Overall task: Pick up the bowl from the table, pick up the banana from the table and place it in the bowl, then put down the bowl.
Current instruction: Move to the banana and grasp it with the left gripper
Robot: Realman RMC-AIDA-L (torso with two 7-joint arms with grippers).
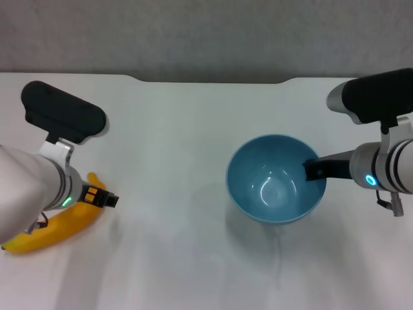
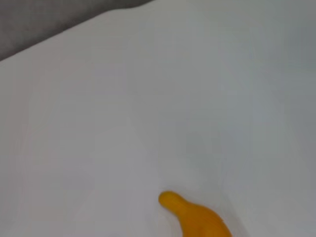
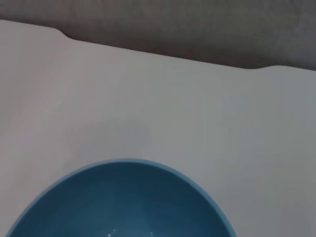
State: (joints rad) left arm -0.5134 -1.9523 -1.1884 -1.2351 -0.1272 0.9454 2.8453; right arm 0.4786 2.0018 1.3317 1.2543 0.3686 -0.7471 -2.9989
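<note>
A robot's left gripper (image 1: 108, 200) sits over a banana (image 1: 55, 227) at the 8 o'clock side of a white table (image 1: 181, 129), its arm covering part of the fruit's middle, the fingers open and not clamped on it. The banana's two ends and much of its body show in the head view; the near end lies close to the picture's lower left corner. In the left wrist view just the pointed tip (image 2: 195, 215) is seen, cut off by the frame edge, resting on bare tabletop.

At about 4 o'clock, the right gripper (image 1: 314, 170) grasps the blue bowl (image 1: 271, 184), one dark finger (image 1: 308, 170) reaching over the rim and down the inside wall at the bowl's 3 o'clock; the outer finger is hidden behind the wall. A faint shadow lies under the bowl, but whether it rests on the table or hangs just above cannot be told. The right wrist view shows only the bowl's far rim (image 3: 123, 165).

Bare tabletop lies between banana and bowl, and from both to the far edge with its dark notch (image 1: 213, 80). Both forearms come in slanting down from the sides, elbows out of frame.
</note>
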